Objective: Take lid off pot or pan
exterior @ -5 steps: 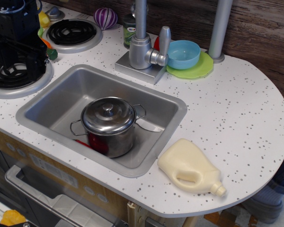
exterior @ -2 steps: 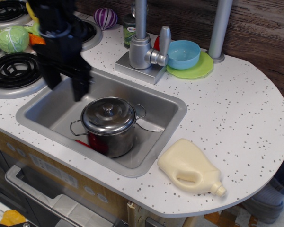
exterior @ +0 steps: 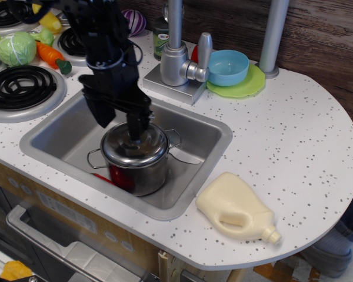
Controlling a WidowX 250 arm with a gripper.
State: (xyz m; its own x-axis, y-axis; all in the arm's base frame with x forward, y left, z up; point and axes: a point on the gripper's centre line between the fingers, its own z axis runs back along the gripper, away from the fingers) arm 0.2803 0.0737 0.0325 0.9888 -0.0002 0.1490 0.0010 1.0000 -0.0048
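Surface: a white speckled counter point(exterior: 294, 129) stood against a dark wood wall, with a steel sink point(exterior: 65, 132) set into it.
Gripper point(exterior: 119, 121): fingers stood apart, just over the lid.
Lid point(exterior: 142, 151): sat on the pot, directly below the gripper.
Pot point(exterior: 138, 173): stood in the sink.
Jug point(exterior: 235, 207): lay on the counter, well right of the gripper.
Burners point(exterior: 20, 88): lay left of it.

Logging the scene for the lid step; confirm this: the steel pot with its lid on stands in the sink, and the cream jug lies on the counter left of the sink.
One detail is wrong. The cream jug lies right of the sink, not left, as the observation.image view shows. The pot stands in the sink with its lid on.
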